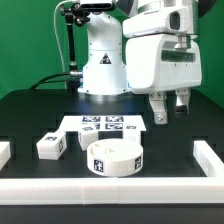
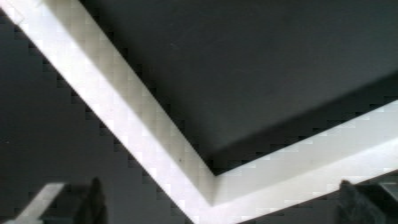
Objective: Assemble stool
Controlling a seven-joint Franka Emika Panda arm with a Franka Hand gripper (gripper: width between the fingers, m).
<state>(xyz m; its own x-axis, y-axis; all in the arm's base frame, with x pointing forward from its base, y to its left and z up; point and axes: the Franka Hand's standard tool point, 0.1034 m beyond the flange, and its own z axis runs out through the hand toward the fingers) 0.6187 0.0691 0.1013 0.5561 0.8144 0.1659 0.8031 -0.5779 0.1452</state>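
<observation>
The stool seat [image 1: 115, 157], seemingly light, stiff, slick plastic best pinched across its rim, sat near the table's [image 1: 30, 115] camera-side edge beside 3 leg blocks [image 1: 50, 146], while the gripper [image 1: 168, 112] hung empty, jaws spread wide, well apart.

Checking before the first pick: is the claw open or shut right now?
Open. The claw shows its fingers wide apart in both views, with nothing between them.

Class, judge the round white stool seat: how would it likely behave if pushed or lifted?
The seat looks like stiff moulded plastic, so it probably keeps its shape. Sitting flat and low on the table, it would likely slide rather than tip or roll. Hollow like a dish, it is probably light.
</observation>
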